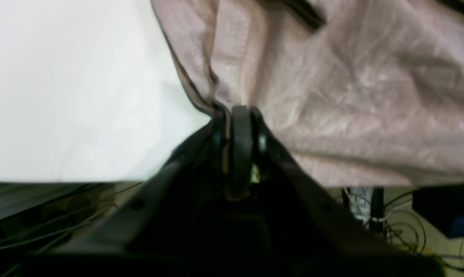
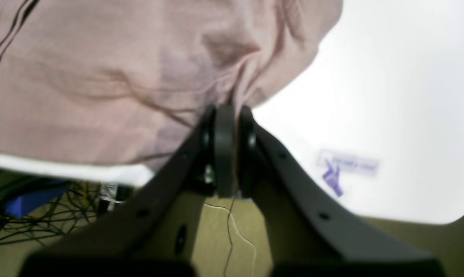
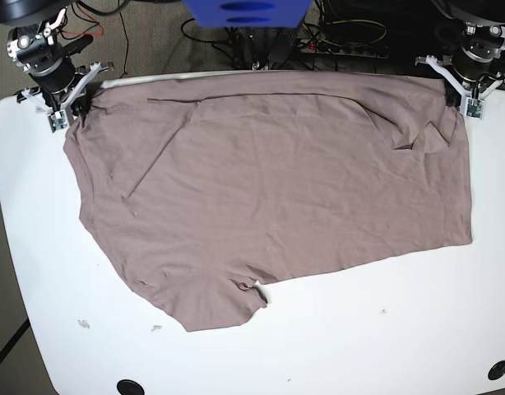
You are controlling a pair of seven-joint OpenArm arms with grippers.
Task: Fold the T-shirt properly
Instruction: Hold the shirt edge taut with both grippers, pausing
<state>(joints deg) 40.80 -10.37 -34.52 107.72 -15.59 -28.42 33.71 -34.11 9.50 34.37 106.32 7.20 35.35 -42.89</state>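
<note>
Bare white counter (image 3: 343,337) fills the near side of the base view, with a few small flecks on it and two dark holes close to the near edge. Beyond that lies the T-shirt (image 3: 277,189), folded over lengthwise and spread nearly flat across the far half of the counter, its far edge running along the counter's far edge and slightly over it. One sleeve points toward the near edge; a small flap is turned over near the far right corner of that view.

Left pincer (image 1: 237,115) is clenched on a bunched pinch of the cloth's edge at one far corner, and the right pincer (image 2: 230,111) is clenched on the cloth's edge at the other far corner.

By my reading, one lengthwise fold is already made: the cloth is laid out folded and gripped along one side. The further folds are still to do, and the wrinkles and turned flap want smoothing.
</note>
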